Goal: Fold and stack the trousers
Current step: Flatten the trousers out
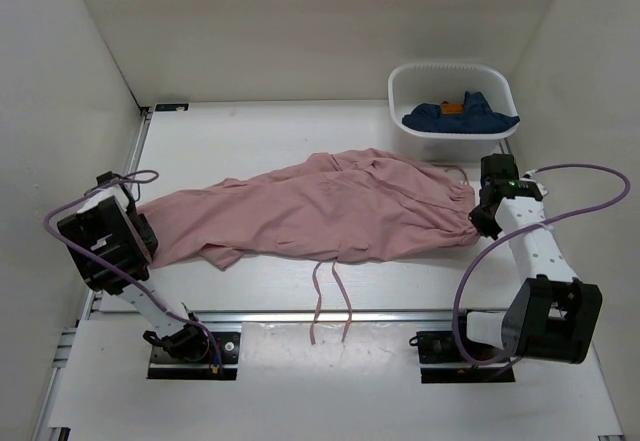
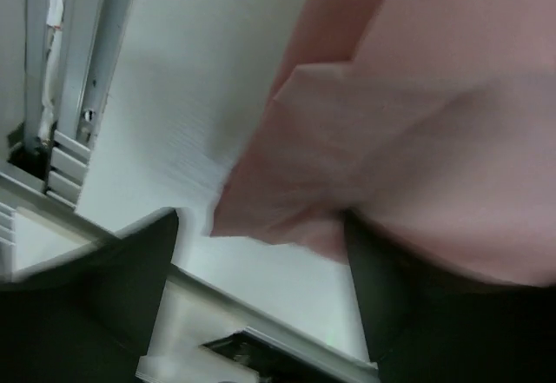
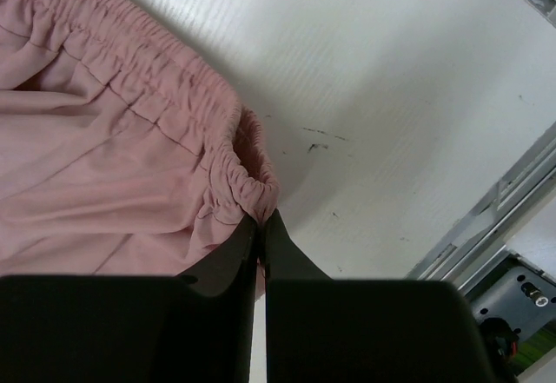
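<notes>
The only mark that could be a label is the orange patch (image 1: 452, 107) on the dark blue garment (image 1: 465, 118) in the white basket (image 1: 455, 148), at the far right of the table (image 1: 240, 141). It is too small to tell whether anything is written on it.

The trousers (image 1: 330, 206) are dusty pink, of thin fabric with many soft wrinkles. They lie flat and stretched across the middle of the table, the leg ends to the left and the waist to the right. The waistband (image 3: 174, 96) is gathered with elastic into small tight folds. Two thin pink drawstrings (image 1: 318, 301) run from the front edge of the cloth toward the near side and cross the metal rail (image 1: 260, 314) there.

The right gripper (image 3: 261, 222) is clenched on the corner of the waistband, and a small fold of pink cloth is pinched between its two dark tips.

The left gripper (image 1: 145, 236) is at the leg end of the trousers. In its wrist view, which is blurred, its fingers (image 2: 113, 270) stand wide apart, so it is released. The pink cloth lies behind one finger, and bare table shows between the two.
</notes>
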Available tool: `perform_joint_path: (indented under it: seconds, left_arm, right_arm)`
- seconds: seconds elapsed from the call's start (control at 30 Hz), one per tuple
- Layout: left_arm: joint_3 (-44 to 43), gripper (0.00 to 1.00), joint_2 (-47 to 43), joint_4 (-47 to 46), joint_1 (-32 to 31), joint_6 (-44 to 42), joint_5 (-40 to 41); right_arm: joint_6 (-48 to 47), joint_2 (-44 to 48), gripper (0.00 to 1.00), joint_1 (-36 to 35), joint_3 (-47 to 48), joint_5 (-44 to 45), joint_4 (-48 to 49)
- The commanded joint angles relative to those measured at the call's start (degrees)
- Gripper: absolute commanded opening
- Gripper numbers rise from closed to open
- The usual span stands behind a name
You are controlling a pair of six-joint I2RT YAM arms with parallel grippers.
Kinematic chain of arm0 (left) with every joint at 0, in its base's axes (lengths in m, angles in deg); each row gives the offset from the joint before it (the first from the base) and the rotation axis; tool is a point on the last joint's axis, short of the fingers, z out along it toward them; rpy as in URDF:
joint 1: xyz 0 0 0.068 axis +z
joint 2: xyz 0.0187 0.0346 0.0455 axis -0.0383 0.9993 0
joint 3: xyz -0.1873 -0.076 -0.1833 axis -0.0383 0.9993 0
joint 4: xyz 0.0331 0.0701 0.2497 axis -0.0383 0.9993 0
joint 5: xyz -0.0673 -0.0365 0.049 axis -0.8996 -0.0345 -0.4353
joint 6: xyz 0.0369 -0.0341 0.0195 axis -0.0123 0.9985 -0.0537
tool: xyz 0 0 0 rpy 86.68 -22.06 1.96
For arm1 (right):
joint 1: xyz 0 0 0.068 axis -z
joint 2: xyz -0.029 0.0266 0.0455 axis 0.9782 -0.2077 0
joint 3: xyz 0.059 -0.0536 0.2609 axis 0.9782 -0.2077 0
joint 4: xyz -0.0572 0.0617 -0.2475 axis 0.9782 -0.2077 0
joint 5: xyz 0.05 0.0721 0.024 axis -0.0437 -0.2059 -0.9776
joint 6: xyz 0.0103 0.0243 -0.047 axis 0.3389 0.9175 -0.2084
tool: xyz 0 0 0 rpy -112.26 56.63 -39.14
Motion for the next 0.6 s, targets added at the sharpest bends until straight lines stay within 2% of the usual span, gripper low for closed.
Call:
perform_joint_path:
  seconds: [0.0,0.07,0.1,0.27,0.33,0.47,0.53,0.57]
  left_arm:
    - [4.03,0.63,2.57,-4.41,1.03,0.08,1.57]
    - [4.03,0.21,1.87,-4.41,1.65,0.08,1.04]
    - [4.03,0.14,1.34,-4.41,3.21,0.08,1.04]
    - [-1.31,0.14,-5.15,-2.75,7.97,0.08,1.04]
    - [-6.56,0.14,-10.25,1.53,10.69,0.08,1.04]
    - [-13.01,0.14,-16.06,9.55,13.24,0.08,2.08]
    - [-10.31,0.14,-19.04,13.07,13.25,0.08,4.72]
    - [-4.46,0.14,-20.18,13.08,13.25,0.08,7.25]
  right_arm:
    - [-2.63,-1.77,0.00,0.18,5.13,-1.53,1.88]
    - [-3.51,-2.48,0.00,0.18,7.96,-2.16,0.66]
    - [-4.13,-2.48,0.00,0.18,9.36,-2.16,0.65]
    - [-4.67,1.46,0.00,2.90,18.24,-4.35,-4.00]
    - [-2.74,4.62,0.00,3.61,20.87,-3.83,-7.67]
    - [2.88,11.75,0.00,3.61,22.03,3.80,-16.36]
    - [8.59,16.22,0.02,3.61,19.94,9.78,-20.16]
    - [10.43,17.64,0.08,3.61,16.44,11.01,-23.14]
